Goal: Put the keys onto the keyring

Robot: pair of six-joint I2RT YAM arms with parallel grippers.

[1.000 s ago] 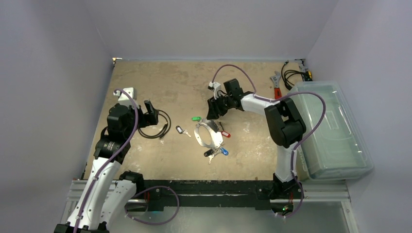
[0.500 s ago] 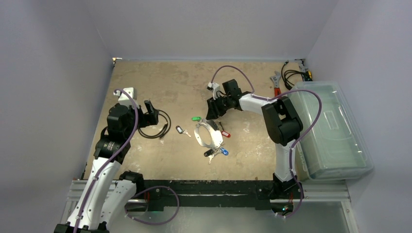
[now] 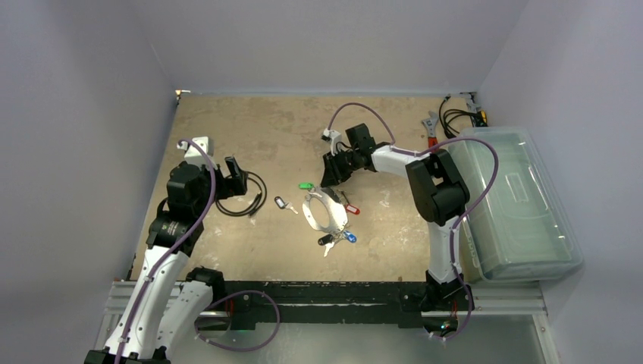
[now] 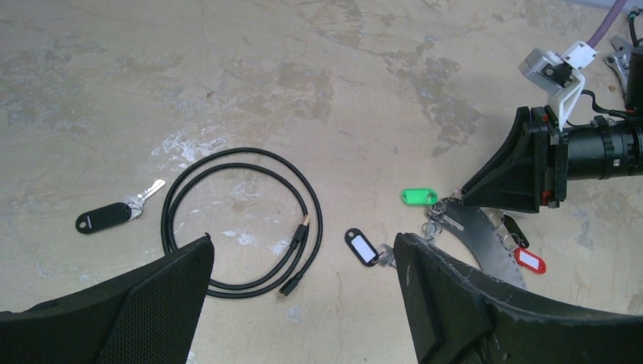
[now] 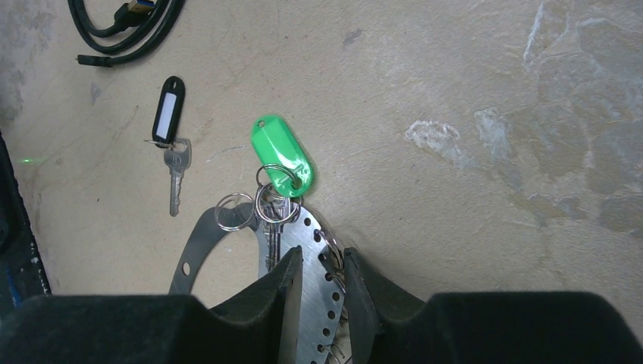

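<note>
Right claw (image 5: pixel 322 262) is closing on the keyring (image 5: pixel 196 254) rim beside the green-tagged key (image 5: pixel 282 155); left claw (image 4: pixel 303 243), released, hangs above the worktop (image 4: pixel 303 76).

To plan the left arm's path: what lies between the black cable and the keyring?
One loose key with a black tag, between the cable and the keyring; the left wrist view shows it best.

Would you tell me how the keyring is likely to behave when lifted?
The keyring looks like flat sheet metal, so probably stiff. The green key hangs by a small loop, so it would likely dangle.
</note>
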